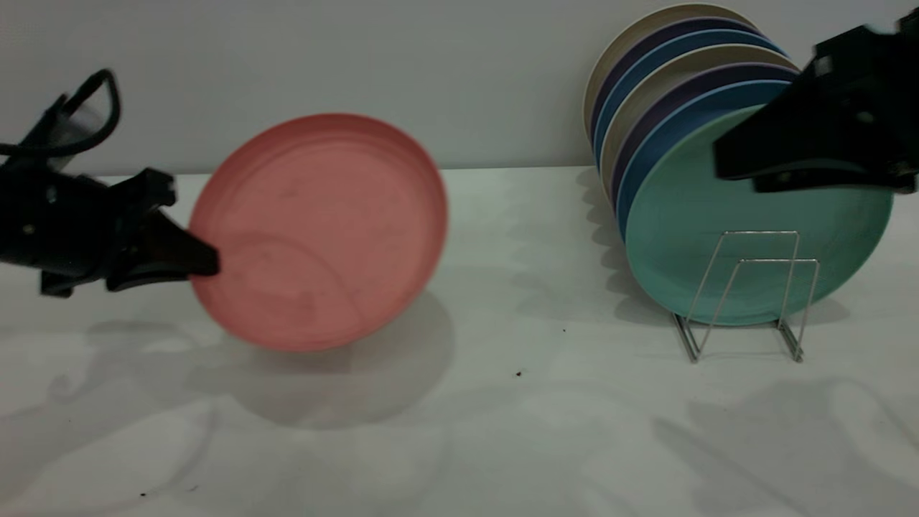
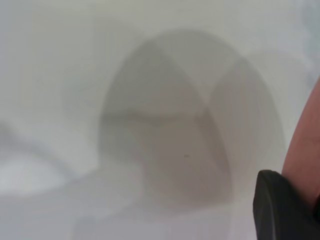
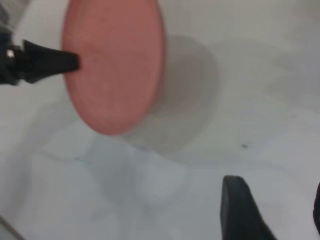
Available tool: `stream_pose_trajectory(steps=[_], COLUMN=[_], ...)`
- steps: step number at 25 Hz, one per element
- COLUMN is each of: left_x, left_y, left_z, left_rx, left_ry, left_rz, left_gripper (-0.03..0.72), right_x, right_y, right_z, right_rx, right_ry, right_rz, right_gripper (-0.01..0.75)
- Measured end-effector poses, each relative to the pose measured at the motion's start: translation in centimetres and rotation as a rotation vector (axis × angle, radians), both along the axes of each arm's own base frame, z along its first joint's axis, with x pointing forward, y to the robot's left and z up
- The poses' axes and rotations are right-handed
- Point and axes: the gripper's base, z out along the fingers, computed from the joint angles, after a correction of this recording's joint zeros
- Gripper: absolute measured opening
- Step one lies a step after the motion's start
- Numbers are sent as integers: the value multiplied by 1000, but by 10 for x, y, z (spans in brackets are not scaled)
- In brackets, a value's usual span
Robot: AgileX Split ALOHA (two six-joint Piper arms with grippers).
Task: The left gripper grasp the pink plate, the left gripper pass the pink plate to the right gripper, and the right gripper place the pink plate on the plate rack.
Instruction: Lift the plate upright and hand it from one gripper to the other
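White desk (image 1: 502, 431) and wall: the left gripper (image 1: 204, 260), jaws clenched on the pink plate (image 1: 319, 230), holds it tilted aloft at left. Handover comes next; the right gripper (image 1: 739, 169), jaws parted, must approach from the plate rack (image 1: 747, 294).

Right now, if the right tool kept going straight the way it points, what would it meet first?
Probably the pink plate, held up off the table by the left tool. The right tool points that way over open table; depth alignment is uncertain.
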Motion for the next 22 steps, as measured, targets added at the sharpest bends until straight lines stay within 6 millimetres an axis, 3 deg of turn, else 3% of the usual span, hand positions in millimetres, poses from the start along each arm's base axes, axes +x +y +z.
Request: stream_pose_trajectory(steps=[11,22], left_x=[-6,-11], left_y=[-55,-94], left_z=[14,21], left_rx=[6,-49], left_ry=[-48,-52], left_rz=[-175,-274], left_gripper=[14,14], right_x=[25,28], right_y=[8,24], right_z=[-31,-45], right_rx=[91,82], right_ry=[32,66], right_rz=[33,90], right_gripper=[377,377])
